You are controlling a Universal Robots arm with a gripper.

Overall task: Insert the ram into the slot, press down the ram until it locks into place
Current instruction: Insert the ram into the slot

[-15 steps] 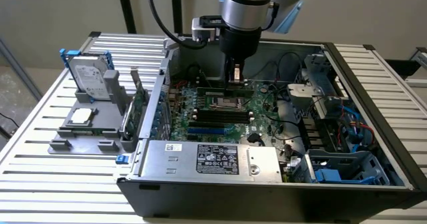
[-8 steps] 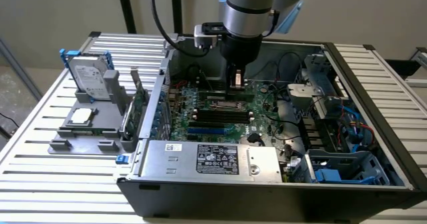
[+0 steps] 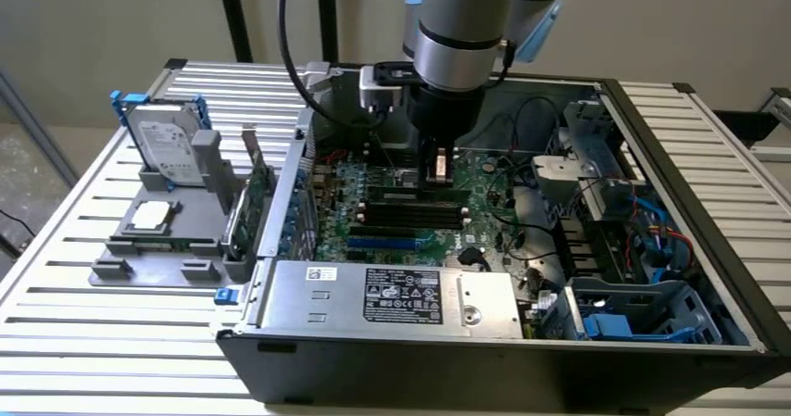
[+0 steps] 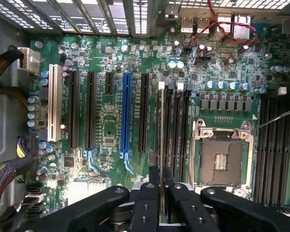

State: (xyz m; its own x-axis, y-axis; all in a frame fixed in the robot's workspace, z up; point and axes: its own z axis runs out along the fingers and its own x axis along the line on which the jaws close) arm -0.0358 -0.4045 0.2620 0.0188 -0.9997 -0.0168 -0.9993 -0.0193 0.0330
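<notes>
Robotics lab, opened computer case [image 3: 495, 365] on slatted metal table [image 3: 87, 342], robot arm [image 3: 460, 36] above

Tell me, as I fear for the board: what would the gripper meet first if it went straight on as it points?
The gripper, shut on the ram, would likely drive it into the slot below; the gap is unclear.

Arm [image 3: 458, 18] is running off the exterior view's top edge. Fingers [image 4: 154, 181] of the gripper [image 4: 161, 171] are covering one end of the ram [image 4: 161, 135]. Whether it is sitting down in the slot [image 4: 161, 88], cannot tell. Print on the power supply label [image 3: 406, 297] is showing too small to read.
</notes>
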